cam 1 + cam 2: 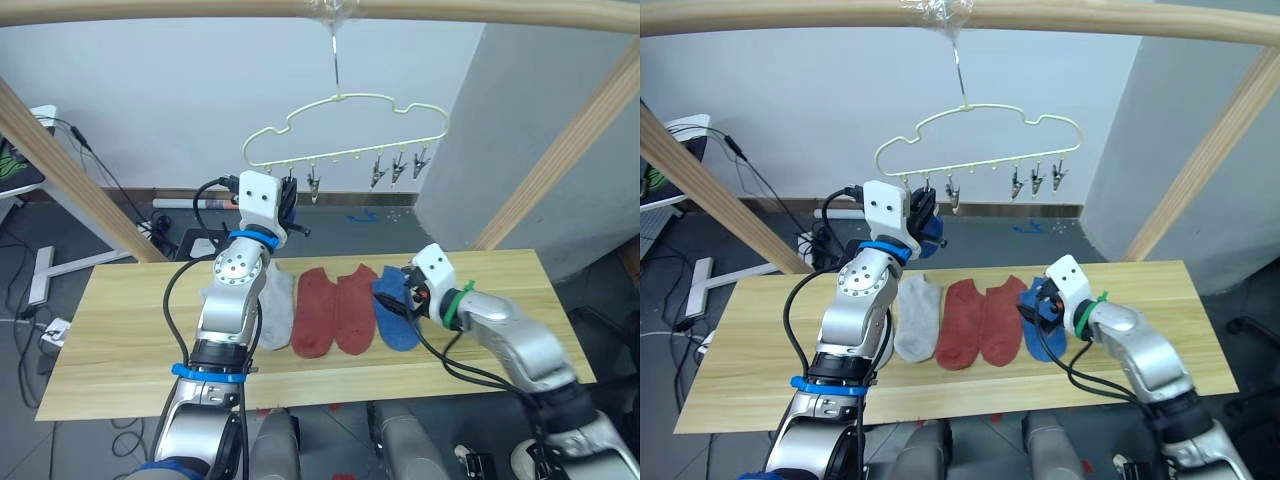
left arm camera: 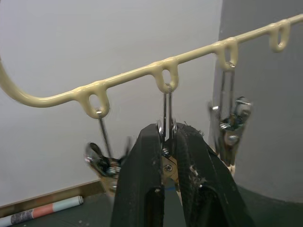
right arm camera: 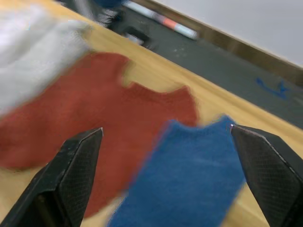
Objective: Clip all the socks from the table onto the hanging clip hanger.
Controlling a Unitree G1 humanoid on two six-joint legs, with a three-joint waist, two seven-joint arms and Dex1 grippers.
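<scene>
Wooden frame pole (image 1: 150, 8); floor cables (image 1: 120, 190).

The left hand (image 1: 927, 215) is raised to the clip hanger (image 1: 975, 140), at a clip near its left end. The right hand (image 1: 1038, 305) sits low over a blue sock (image 1: 1044, 340) on the table (image 1: 760, 340), beside two red socks (image 1: 980, 320) and a grey sock (image 1: 917, 318).

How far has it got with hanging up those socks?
Nothing hangs yet: the pale yellow wire clip hanger carries no sock. In hand: the left gripper is shut on a small metal clip on the hanger, while the open right gripper hovers over a blue sock. Left to do: the light grey sock, rust red socks and blue one lie on the light-wood table.
</scene>
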